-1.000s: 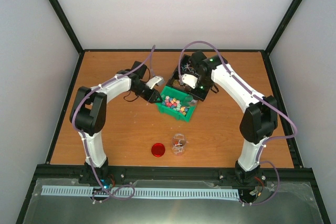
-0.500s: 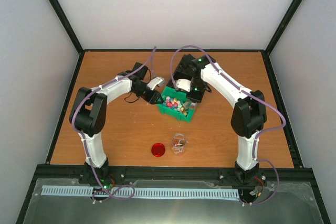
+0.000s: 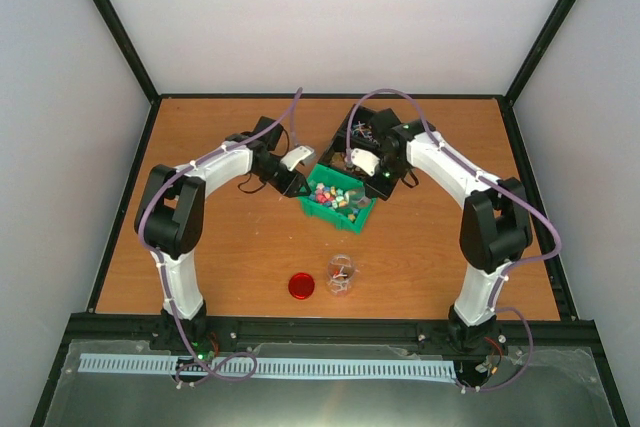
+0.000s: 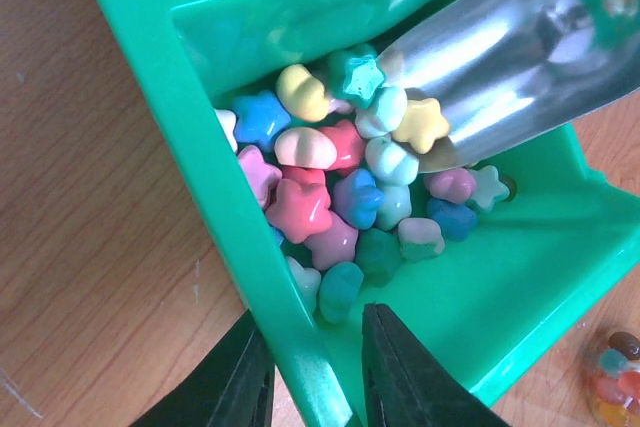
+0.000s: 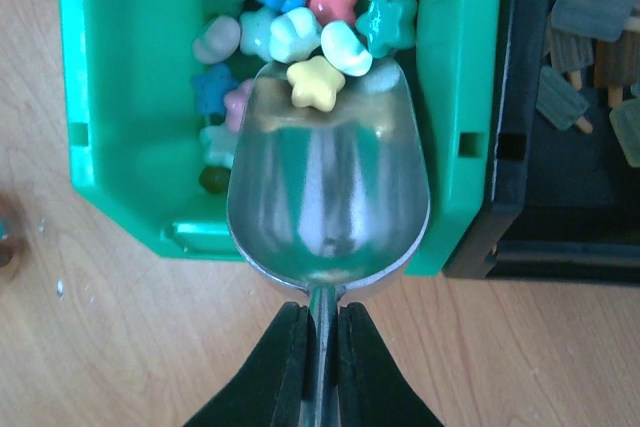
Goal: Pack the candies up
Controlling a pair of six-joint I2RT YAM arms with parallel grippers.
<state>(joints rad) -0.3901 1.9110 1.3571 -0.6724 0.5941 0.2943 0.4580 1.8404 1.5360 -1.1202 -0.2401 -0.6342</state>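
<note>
The candies (image 3: 335, 197) are pastel star-shaped lumps heaped in a green bin (image 3: 352, 215) at mid table. My left gripper (image 3: 298, 187) is shut on the bin's left wall (image 4: 215, 197), one finger outside and one inside. My right gripper (image 3: 376, 179) is shut on the handle of a metal scoop (image 5: 325, 197). The scoop's front lip pushes into the candy heap (image 5: 300, 7), and a yellow candy and a white one sit at its mouth. In the left wrist view the scoop (image 4: 510, 57) comes in from the upper right over the candies (image 4: 330, 177).
A clear jar (image 3: 340, 274) holding a few candies stands in front of the bin, with a red lid (image 3: 301, 286) to its left. A black tray (image 5: 560, 147) with pale stick-shaped items lies against the bin's far side.
My right arm swung left over the bin, then drew back a little to the right with the scoop. The left arm and bin stayed in place.
</note>
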